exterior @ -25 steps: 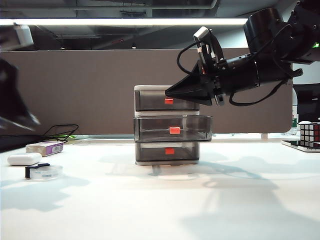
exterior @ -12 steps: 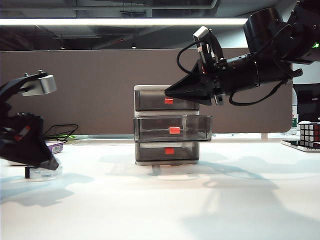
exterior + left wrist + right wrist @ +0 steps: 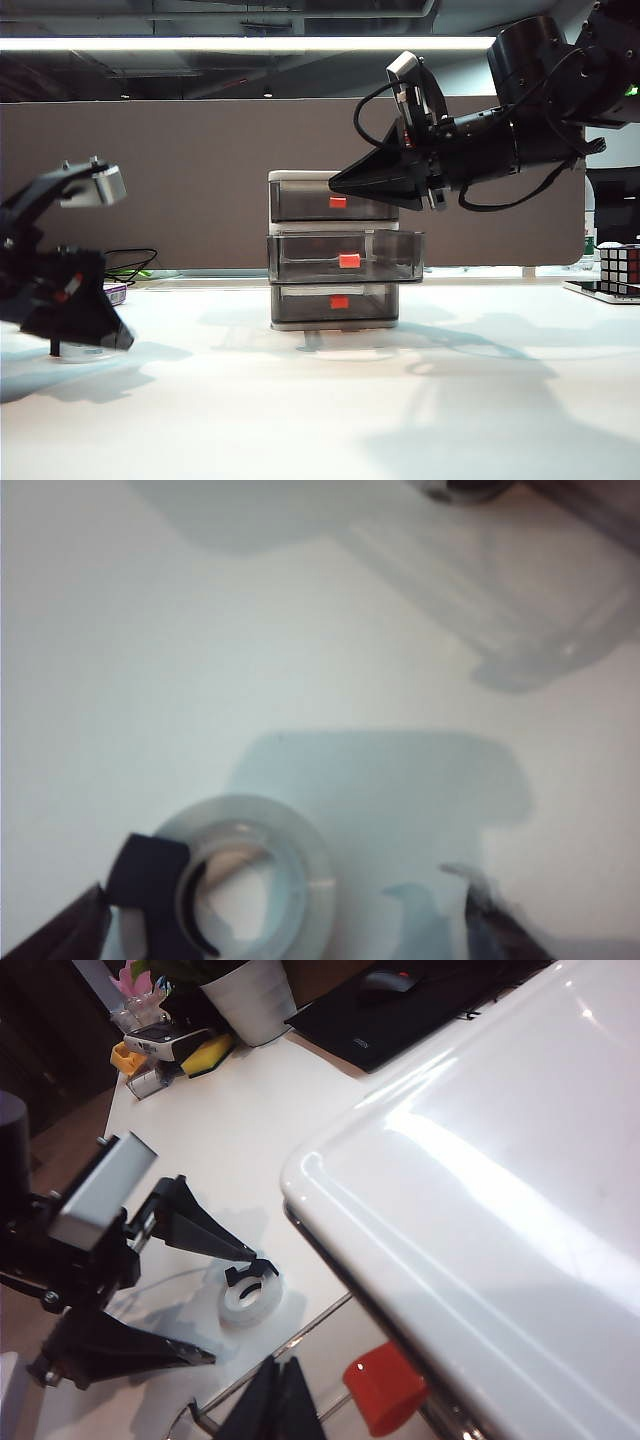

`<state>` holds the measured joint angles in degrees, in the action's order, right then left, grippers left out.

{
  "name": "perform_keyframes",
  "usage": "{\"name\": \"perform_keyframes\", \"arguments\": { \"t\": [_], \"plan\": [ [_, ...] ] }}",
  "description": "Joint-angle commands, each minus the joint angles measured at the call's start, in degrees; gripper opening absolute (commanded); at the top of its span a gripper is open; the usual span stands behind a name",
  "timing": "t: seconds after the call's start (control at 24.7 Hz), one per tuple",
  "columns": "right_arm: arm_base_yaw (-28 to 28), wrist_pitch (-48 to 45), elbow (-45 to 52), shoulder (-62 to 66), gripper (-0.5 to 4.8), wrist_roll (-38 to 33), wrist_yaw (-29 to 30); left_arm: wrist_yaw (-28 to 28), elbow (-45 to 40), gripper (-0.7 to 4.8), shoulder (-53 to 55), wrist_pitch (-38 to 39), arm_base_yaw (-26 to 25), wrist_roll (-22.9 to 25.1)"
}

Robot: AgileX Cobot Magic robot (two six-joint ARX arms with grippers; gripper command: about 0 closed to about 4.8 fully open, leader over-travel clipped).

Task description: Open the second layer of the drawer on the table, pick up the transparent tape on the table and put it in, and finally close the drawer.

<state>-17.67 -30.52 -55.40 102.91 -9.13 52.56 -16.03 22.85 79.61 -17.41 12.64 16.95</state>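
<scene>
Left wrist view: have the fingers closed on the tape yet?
No. The left gripper is open, its fingers standing apart on either side of the transparent tape, which lies flat on the table.

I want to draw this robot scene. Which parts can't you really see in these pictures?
- Transparent tape: almost hidden behind the left end effector in the exterior view; cut off by the picture's edge in the left wrist view.
- Right end effector: only its shut tips show in the right wrist view.
- The second layer: its smoky walls hide whatever is inside.
- Rubik's cube: cut off by the exterior view's edge.
</scene>
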Motion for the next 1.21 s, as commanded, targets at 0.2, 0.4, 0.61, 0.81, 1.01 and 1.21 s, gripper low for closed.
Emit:
{"name": "perform_keyframes", "arguments": {
  "t": [0.2, 0.4, 0.61, 0.81, 1.01, 1.21],
  "plan": [
    [-0.09, 0.11, -0.2, -0.26, -0.05, -0.07, 0.31, 2.29, 0.15, 4.79, 2.49, -3.3, -0.77, -0.24],
    [-0.09, 0.33, -0.2, -0.26, -0.05, -0.07, 0.31, 2.32, 0.15, 4.79, 2.71, -3.52, -0.77, -0.22],
    [-0.09, 0.33, -0.2, -0.26, -0.05, -0.07, 0.28, 2.29, 0.17, 4.79, 5.11, -5.53, -0.77, -1.03],
    [-0.09, 0.35, -0.2, -0.26, -0.05, -0.07, 0.28, 2.64, 0.17, 4.79, 6.14, -5.66, -0.77, -1.07],
    [-0.09, 0.33, -0.2, -0.26, -0.05, -0.07, 0.28, 2.95, 0.17, 4.46, 6.16, -5.81, -0.77, -1.05],
    [-0.09, 0.31, -0.2, -0.26, -0.05, -0.07, 0.28, 2.93, 0.17, 3.71, 6.19, -5.81, -0.77, -0.87]
  ]
}}
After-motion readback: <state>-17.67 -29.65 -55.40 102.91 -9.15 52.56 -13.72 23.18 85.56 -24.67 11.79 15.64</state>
